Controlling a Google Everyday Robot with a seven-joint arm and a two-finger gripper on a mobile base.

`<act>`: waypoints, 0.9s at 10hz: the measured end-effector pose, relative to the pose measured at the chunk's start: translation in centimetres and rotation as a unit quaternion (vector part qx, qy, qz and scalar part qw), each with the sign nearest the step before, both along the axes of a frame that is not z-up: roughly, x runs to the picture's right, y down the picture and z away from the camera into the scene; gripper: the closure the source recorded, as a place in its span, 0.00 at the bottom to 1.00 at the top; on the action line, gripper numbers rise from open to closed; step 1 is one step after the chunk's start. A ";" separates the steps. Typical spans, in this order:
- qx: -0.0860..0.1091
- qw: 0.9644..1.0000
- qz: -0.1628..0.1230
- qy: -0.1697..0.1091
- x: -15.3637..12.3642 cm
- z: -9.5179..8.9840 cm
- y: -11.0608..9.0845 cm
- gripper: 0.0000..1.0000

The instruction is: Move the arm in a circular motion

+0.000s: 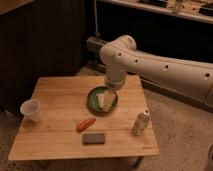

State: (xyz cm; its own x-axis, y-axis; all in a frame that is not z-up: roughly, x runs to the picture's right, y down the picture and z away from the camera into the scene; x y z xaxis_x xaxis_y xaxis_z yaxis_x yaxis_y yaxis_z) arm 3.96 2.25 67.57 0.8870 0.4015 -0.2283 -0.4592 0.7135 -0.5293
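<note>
The arm (pixel 160 67) is a thick cream-white tube with small dark holes. It reaches in from the right edge to a bulbous joint above the wooden table (pixel 55 87). From the joint it bends down to a pale yellowish tapered tip. That tip is the gripper (pixel 104 100), and it hangs over the green plate (pixel 92 100) near the table's middle.
A white cup (pixel 31 110) stands at the table's left edge. A small red-orange item (pixel 86 124) and a dark grey block (pixel 94 138) lie near the front. A white bottle (pixel 141 122) stands at the right. Dark cabinets rise behind.
</note>
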 end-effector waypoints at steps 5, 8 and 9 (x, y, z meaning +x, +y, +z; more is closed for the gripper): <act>0.029 0.994 0.105 0.013 4.1 4.9 -6.0 0.03; 0.062 0.980 0.181 0.049 7.6 5.7 -8.2 0.03; 0.073 0.976 0.196 0.059 9.2 5.3 -8.3 0.03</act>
State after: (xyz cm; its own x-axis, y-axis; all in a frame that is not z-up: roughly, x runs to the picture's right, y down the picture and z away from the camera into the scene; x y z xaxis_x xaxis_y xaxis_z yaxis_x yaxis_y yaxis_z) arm 13.15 -6.04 72.87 0.6290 0.7412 -0.2346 -0.7642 0.5341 -0.3616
